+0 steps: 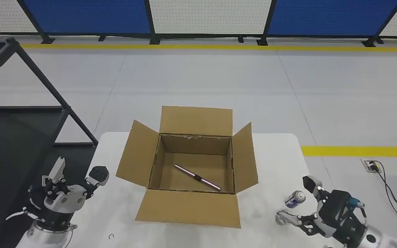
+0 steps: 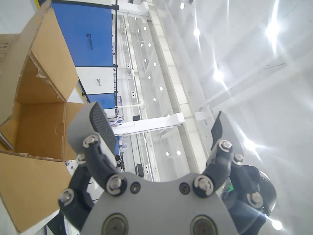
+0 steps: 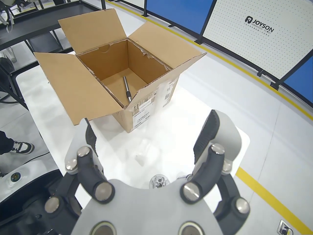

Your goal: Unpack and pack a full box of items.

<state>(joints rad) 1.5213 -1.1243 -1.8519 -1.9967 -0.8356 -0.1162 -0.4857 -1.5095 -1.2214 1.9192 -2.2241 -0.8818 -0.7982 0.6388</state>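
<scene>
An open cardboard box [image 1: 189, 209] stands mid-table with all its flaps spread out. Inside, a thin metal rod [image 1: 197, 177] lies on the floor of the box [image 3: 73, 81], also seen as the rod [image 3: 127, 88] in the right wrist view. My left gripper [image 1: 79, 168] rests open and holding nothing at the table's near left corner, pointing upward [image 2: 159, 113] beside the box [image 2: 41, 128]. My right gripper [image 1: 293, 208] is open at the near right. A small silver-topped can [image 1: 294, 198] stands on the table well below it, ungripped.
The white table [image 1: 273, 161] has bare room on either side of the box. A black metal rack [image 1: 25, 136] stands off the table's left side. Blue and white partition panels [image 1: 205, 15] line the far side of the floor.
</scene>
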